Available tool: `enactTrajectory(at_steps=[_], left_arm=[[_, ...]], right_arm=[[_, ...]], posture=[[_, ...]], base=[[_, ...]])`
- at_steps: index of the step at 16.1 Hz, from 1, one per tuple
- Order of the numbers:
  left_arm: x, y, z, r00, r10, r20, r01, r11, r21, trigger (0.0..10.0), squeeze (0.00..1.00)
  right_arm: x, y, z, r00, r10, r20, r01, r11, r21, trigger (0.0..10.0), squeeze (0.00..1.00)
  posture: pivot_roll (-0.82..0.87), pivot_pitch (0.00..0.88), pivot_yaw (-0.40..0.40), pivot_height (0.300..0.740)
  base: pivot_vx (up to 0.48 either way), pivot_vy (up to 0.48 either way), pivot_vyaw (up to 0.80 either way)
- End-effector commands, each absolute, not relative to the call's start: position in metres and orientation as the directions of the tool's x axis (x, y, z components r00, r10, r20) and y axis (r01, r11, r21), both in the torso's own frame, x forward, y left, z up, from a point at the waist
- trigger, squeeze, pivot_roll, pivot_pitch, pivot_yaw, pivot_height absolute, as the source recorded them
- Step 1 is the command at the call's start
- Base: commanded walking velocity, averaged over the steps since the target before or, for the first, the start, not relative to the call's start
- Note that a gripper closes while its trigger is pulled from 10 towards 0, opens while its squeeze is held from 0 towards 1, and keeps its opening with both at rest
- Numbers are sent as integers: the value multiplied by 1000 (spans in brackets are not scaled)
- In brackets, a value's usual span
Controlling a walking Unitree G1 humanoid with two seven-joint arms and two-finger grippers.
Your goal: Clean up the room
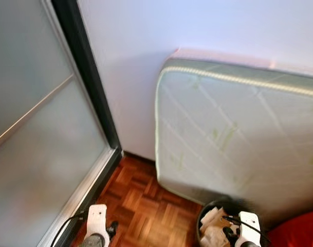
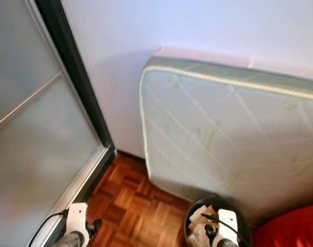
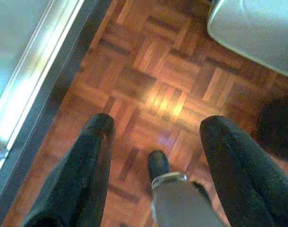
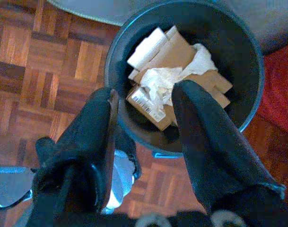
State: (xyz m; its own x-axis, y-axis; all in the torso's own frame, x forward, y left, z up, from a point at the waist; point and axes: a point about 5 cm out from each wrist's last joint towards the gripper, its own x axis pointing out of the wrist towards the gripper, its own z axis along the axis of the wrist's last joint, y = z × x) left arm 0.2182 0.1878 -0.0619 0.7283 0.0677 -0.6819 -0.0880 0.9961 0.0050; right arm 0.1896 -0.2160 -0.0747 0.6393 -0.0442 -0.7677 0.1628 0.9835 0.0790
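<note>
Reddish parquet floor point(image 3: 153, 80) meets a white wall; right gripper point(image 4: 144, 101), fingers spread and empty, hovers over a round black bin point(image 4: 250, 61) of crumpled paper and cardboard point(image 4: 174, 78); left gripper point(image 3: 155, 127) hangs spread and empty.

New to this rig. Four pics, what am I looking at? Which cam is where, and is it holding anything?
It is a walking humanoid with two silver arms, each ending in a hand of two long black fingers. The two wide pictures come from a stereo camera on its head, looking down: a mattress leans on the wall, a frosted sliding door stands on the left, with parquet floor below. The other two come from cameras on the wrists, looking along the fingers. The left hand is open over bare floor. The right hand is open above a dark bin holding cardboard and crumpled paper. Neither holds anything.
</note>
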Motion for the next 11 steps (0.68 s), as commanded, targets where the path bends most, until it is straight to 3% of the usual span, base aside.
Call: enactTrajectory(at_steps=[1, 4, 6, 11], left_arm=[[211, 190, -67, 698, 86, -711, -111, 994, 11, 10000, 0], [210, 186, -68, 694, 90, -714, -103, 994, 25, 10000, 0], [207, 186, -70, 687, 98, -720, -98, 994, 41, 10000, 0], [194, 192, -76, 665, 117, -737, -127, 991, 43, 10000, 0]], right_arm=[[183, -216, -78, 614, -38, -788, 157, 985, 75, 10000, 0], [182, -220, -78, 608, -48, -792, 157, 986, 61, 10000, 0], [177, -216, -82, 594, -52, -803, 158, 986, 54, 10000, 0], [162, -204, -90, 566, -37, -824, 135, 990, 49, 10000, 0]], posture=[[-136, 0, 32, 732], [-141, 0, 19, 732], [-139, 0, 13, 732], [-137, 0, 14, 732]], base=[[0, 0, -650], [0, 0, -646], [0, -480, -644], [0, 0, -639]])
